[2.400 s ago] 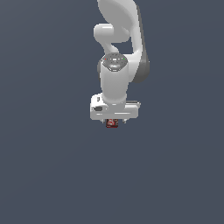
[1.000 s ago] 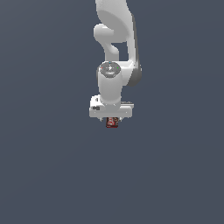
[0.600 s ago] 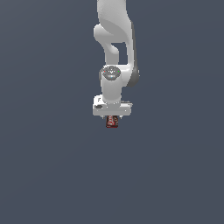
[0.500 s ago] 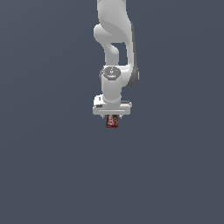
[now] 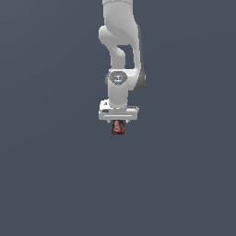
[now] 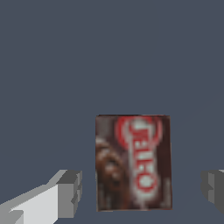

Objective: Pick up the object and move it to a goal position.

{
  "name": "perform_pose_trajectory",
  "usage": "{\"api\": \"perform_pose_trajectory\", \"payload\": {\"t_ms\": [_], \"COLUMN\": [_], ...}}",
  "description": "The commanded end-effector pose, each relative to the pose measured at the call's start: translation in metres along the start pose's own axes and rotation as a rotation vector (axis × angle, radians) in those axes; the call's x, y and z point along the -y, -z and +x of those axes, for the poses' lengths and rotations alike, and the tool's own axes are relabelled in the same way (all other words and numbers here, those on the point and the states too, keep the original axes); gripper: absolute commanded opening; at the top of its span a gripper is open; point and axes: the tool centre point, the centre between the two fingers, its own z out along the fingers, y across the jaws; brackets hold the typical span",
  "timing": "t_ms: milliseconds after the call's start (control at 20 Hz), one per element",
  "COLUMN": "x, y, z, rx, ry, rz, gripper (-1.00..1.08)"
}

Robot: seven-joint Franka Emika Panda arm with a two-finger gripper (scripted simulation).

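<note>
The object (image 6: 133, 162) is a small dark-red box with a white and red label, lying flat on the dark grey surface. In the wrist view it sits between the two grey fingertips of my gripper (image 6: 142, 190), with a visible gap on each side, so the jaws stand open around it without touching it. The exterior view shows the object (image 5: 118, 127) poking out just under the white hand of my gripper (image 5: 118, 122), which points straight down from the arm. The fingers themselves are mostly hidden there.
A plain dark grey surface (image 5: 55, 184) fills both views. Only the white arm (image 5: 120, 41) rises above the hand, toward the top of the exterior view.
The hand has lowered toward the box, so it looks smaller in the exterior view than 2.4 s ago. The object has stayed in the same spot beneath it.
</note>
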Motion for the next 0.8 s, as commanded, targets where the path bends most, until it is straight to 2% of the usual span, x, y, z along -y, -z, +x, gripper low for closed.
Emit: {"api": "perform_pose_trajectory", "payload": {"t_ms": [0, 750], "x": [0.0, 0.0], "y": [-0.002, -0.05], "z": [0.0, -0.002], "rx": [0.0, -0.001], "ry": [0.0, 0.0], "rz": [0.0, 0.0], "gripper": [1.0, 1.0]}}
